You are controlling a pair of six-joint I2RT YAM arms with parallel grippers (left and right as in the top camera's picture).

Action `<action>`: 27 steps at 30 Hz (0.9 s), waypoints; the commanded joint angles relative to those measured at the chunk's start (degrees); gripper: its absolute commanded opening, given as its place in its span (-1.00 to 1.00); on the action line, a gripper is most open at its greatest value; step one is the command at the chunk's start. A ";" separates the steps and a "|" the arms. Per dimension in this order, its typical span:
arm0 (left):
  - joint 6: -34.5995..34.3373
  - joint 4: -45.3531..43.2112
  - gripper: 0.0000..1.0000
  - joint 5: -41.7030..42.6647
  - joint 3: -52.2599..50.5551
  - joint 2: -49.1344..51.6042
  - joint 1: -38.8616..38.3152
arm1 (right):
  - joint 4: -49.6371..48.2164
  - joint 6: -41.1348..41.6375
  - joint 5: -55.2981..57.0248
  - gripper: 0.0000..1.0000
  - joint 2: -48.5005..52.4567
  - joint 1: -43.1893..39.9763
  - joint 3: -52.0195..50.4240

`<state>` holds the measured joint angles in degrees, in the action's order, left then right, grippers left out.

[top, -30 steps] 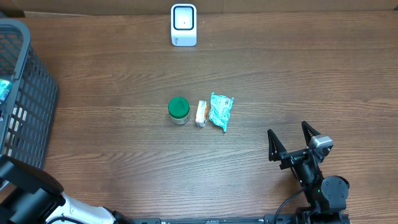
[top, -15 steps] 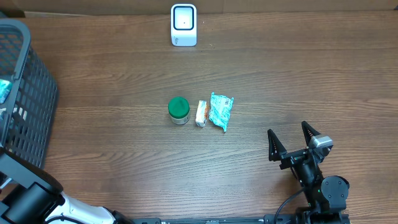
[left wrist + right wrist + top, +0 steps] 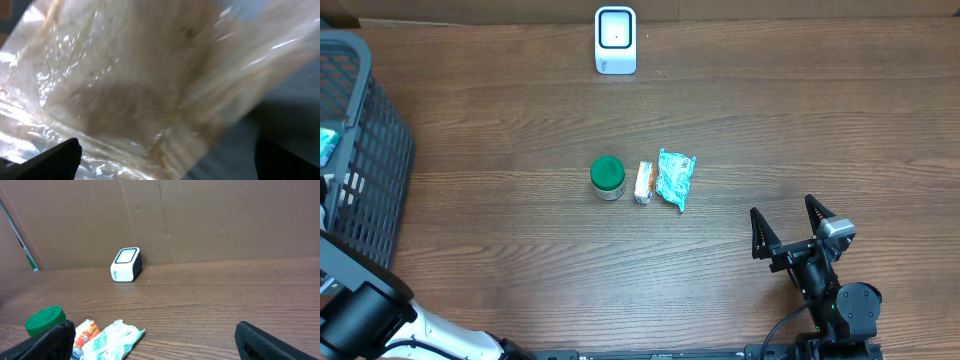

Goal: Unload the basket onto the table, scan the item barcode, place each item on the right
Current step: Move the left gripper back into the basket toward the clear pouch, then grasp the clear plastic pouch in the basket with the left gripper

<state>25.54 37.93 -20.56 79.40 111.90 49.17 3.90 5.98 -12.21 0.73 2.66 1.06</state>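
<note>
The white barcode scanner (image 3: 615,40) stands upright at the table's far edge, also in the right wrist view as the scanner (image 3: 126,264). Three items lie mid-table: a green-lidded jar (image 3: 607,177), an orange packet (image 3: 643,182) and a teal packet (image 3: 675,178). My right gripper (image 3: 786,222) hovers open and empty to their near right. In its wrist view the right gripper (image 3: 162,341) faces the jar (image 3: 45,321) and the teal packet (image 3: 112,339). My left gripper (image 3: 167,162) is open, close over a crinkled clear plastic bag (image 3: 125,85). Its fingers are not visible from overhead.
A dark grey mesh basket (image 3: 365,140) stands at the left edge with a teal item (image 3: 326,145) inside. The left arm (image 3: 365,310) reaches in from the lower left corner beside the basket. A brown cardboard wall (image 3: 200,215) backs the table.
The left arm at the lower left has shifted slightly. The right arm, the three items and the scanner have not moved.
</note>
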 commanded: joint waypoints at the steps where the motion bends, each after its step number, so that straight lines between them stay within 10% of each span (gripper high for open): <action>1: 1.25 -1.14 0.99 -8.50 -0.92 2.45 -0.11 | -0.42 -0.04 -0.09 1.00 -0.55 -0.11 -0.59; 10: 1.29 -8.55 1.00 -16.96 -0.90 2.45 -0.13 | -0.42 -0.04 -0.09 1.00 -0.55 -0.11 -0.59; 17: 1.92 -12.50 0.97 -8.17 -0.92 2.47 -0.48 | -0.42 -0.04 -0.09 1.00 -0.55 -0.11 -0.59; 19: 3.04 -12.48 0.68 -4.55 -0.92 2.49 -0.48 | -0.42 -0.04 -0.09 1.00 -0.55 -0.11 -0.59; 21: 2.97 -12.50 -0.45 -1.70 -0.92 2.49 -0.50 | -0.42 -0.04 -0.09 1.00 -0.55 -0.11 -0.59; 22: 2.89 -12.46 -0.69 -0.74 -0.92 2.49 -0.50 | -0.42 -0.04 -0.09 1.00 -0.55 -0.11 -0.59; 27: 2.69 -12.39 -0.91 1.60 -0.92 2.51 -0.50 | -0.42 -0.04 -0.09 1.00 -0.55 -0.11 -0.59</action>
<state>27.86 26.11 -22.11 79.37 112.95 49.12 3.88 5.98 -12.21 0.73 2.66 1.06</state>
